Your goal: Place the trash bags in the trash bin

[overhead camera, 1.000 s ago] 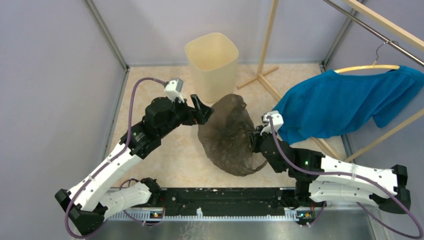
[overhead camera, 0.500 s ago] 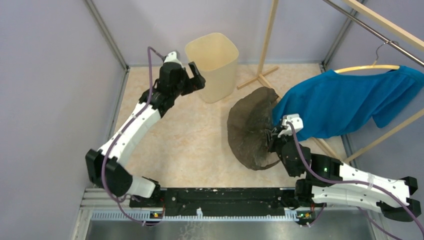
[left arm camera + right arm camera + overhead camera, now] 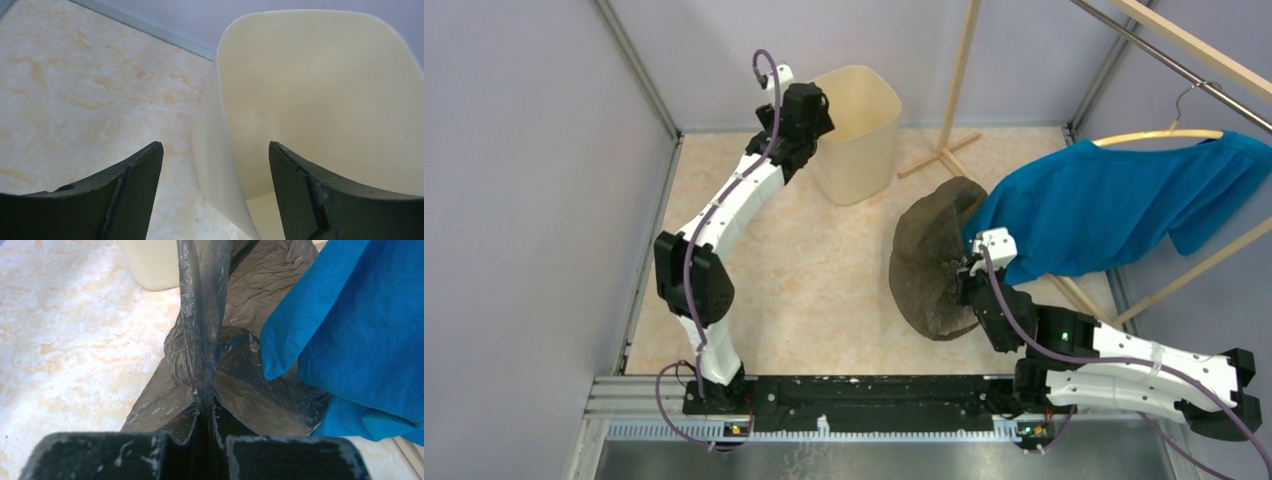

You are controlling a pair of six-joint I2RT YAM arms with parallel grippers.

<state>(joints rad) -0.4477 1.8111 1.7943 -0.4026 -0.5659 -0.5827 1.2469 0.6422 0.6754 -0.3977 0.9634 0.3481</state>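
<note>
**A:** Where is the trash bag right now?

**B:** The trash bag (image 3: pixel 929 275) is outside the trash bin (image 3: pixel 869 140), at roughly 5 o'clock from it and well apart. It spreads as a wrinkled dark sheet over the table (image 3: pixel 804 270), right of centre.

**A:** Is anything holding it?

**B:** Yes. The right tool (image 3: pixel 204 422) is clenched on a pinched fold of the bag. In the right wrist view its jaws meet with only plastic between them, and the fold runs on toward 12 o'clock.

**A:** And that blue cloth?

**B:** The blue garment (image 3: pixel 1114 205) hangs from a hanger (image 3: pixel 1159 135) at 3 o'clock of the bag. Its lower corner lies against the plastic just beside the grip.

**A:** What about the other arm?

**B:** The left tool (image 3: pixel 215 147) is at the bin's rim, on its 9 o'clock side. Its jaws stand apart and grasp nothing. In the left wrist view the bin's wall runs between them, one jaw outside over the table and the other over the bin's inside. Whether either one touches the wall, I cannot tell.

**A:** And the bin itself?

**B:** It stands upright at 12 o'clock of the table.
</note>
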